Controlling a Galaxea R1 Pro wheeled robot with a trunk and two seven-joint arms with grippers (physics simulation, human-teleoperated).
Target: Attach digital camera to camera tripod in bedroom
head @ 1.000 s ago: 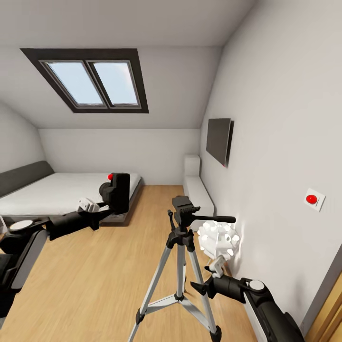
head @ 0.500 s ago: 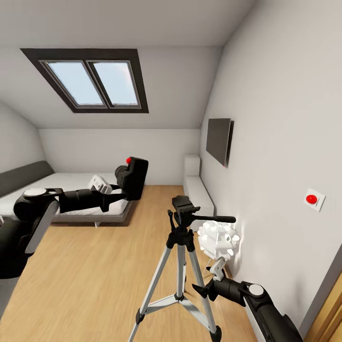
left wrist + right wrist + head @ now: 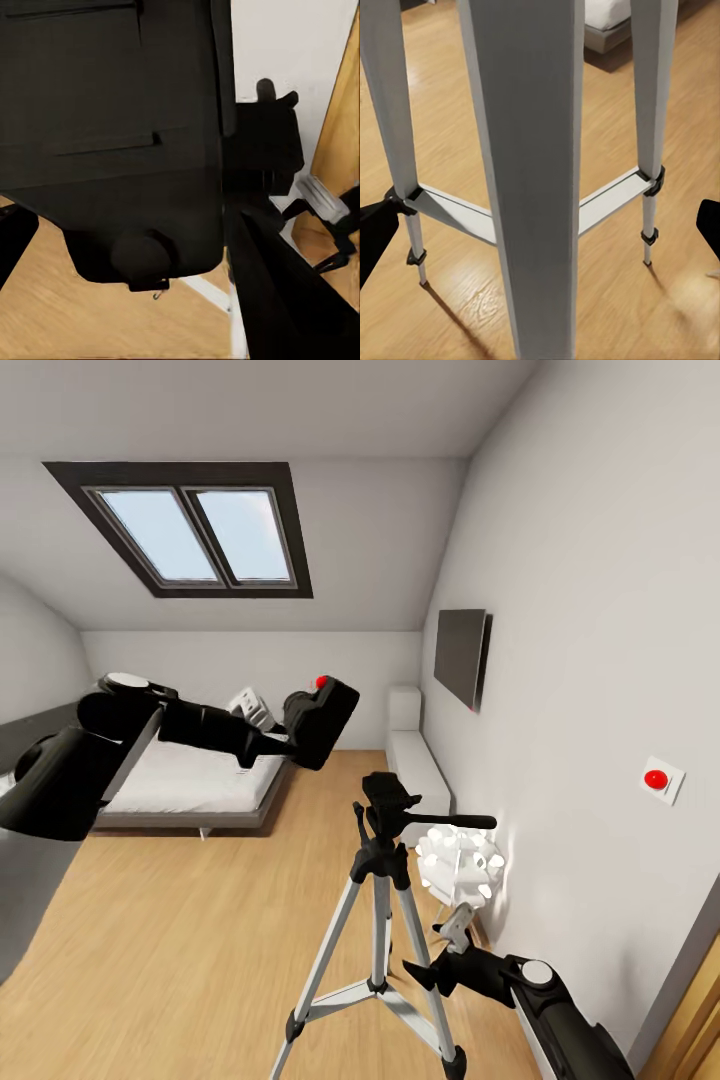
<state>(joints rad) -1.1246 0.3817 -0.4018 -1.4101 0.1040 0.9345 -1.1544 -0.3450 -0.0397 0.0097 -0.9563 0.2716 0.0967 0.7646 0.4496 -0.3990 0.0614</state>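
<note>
Above the wood floor, left end effector (image 3: pixel 285 740) grips digital camera (image 3: pixel 322 722), up-left of camera tripod (image 3: pixel 382 880) head. Right end effector (image 3: pixel 418 968) spread open w/ fingers either side of a tripod leg.

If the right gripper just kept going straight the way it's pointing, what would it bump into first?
Most likely the tripod. In the right wrist view its near silver leg stands dead ahead between the open fingertips of the right gripper, with the wood floor behind. How far off it is I can't tell.
</note>
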